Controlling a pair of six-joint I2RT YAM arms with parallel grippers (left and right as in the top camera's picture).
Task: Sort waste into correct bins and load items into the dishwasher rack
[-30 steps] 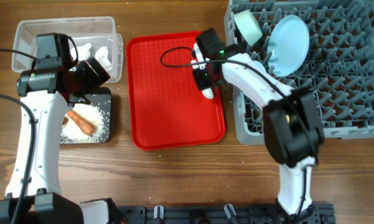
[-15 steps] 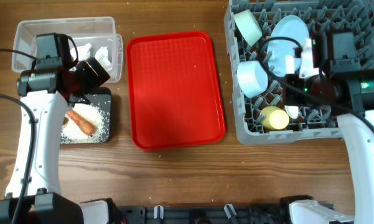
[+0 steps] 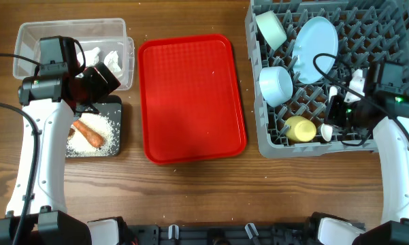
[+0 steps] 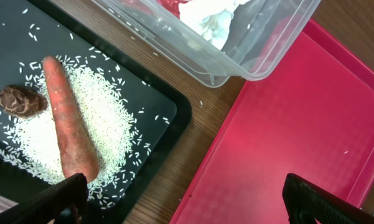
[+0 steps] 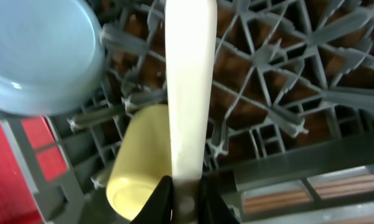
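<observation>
My left gripper [image 4: 193, 205] is open and empty, above the gap between the black tray [image 4: 174, 118] and the red tray. The black tray holds an orange carrot piece [image 4: 68, 130], a brown lump [image 4: 22, 101] and rice [image 4: 112, 112]. The clear tub [image 4: 249, 62] holds white tissue [image 4: 211, 15] and a red-and-white wrapper [image 4: 174, 3]. My right gripper [image 5: 185, 199] is shut on the white spoon [image 5: 188, 81], over the grey rack [image 3: 395, 129] next to the yellow cup [image 3: 299, 128]. The rack also holds the plate [image 3: 315, 39] and two bowls [image 3: 271, 28] [image 3: 275, 85].
A large flat red tray [image 3: 190, 99] lies between the bins and the rack. The rack's upright pegs [image 5: 286, 74] stand close around the spoon. Bare wooden table [image 3: 190, 190] runs along the front.
My right arm carried the spoon from the red tray over to the rack, then down to its front part beside the yellow cup. The left arm has not moved.
</observation>
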